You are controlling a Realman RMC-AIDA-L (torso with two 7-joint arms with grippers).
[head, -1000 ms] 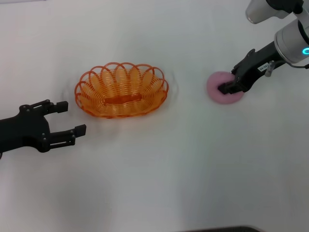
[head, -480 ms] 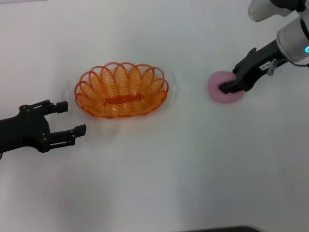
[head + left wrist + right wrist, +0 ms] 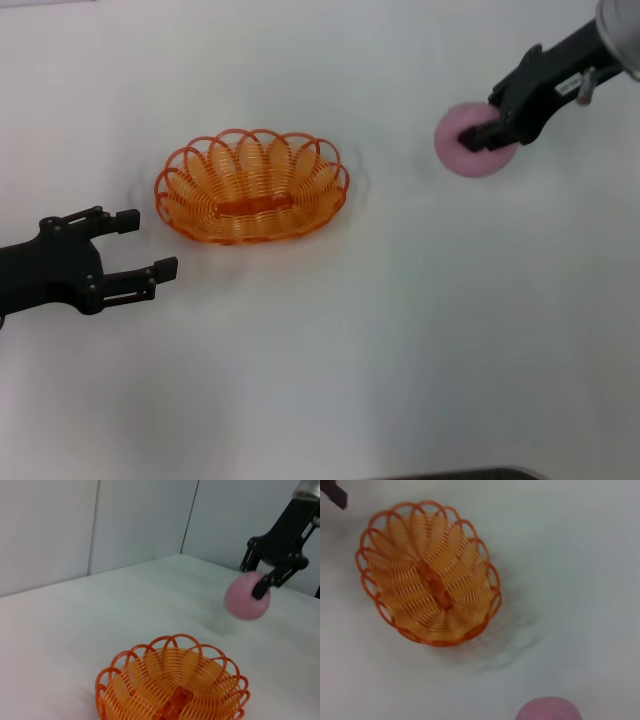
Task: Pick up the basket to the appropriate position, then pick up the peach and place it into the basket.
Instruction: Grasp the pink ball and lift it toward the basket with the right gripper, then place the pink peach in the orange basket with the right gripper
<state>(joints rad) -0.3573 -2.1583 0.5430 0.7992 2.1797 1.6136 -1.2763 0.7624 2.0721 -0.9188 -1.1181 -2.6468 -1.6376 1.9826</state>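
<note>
The oval orange basket (image 3: pixel 252 186) sits on the white table left of centre; it also shows in the left wrist view (image 3: pixel 172 687) and the right wrist view (image 3: pixel 427 580). My right gripper (image 3: pixel 487 130) is shut on the pink peach (image 3: pixel 463 143) and holds it above the table at the far right. The left wrist view shows the peach (image 3: pixel 246 599) in the air in the black fingers (image 3: pixel 262 584). The right wrist view shows the top of the peach (image 3: pixel 548 709). My left gripper (image 3: pixel 140 243) is open and empty, left of the basket near the table.
The white table (image 3: pixel 380 330) holds nothing else. Grey wall panels (image 3: pixel 135 525) stand behind the table's far edge in the left wrist view.
My right gripper has risen with the peach, lifting it off the table. The basket and the left arm have not moved.
</note>
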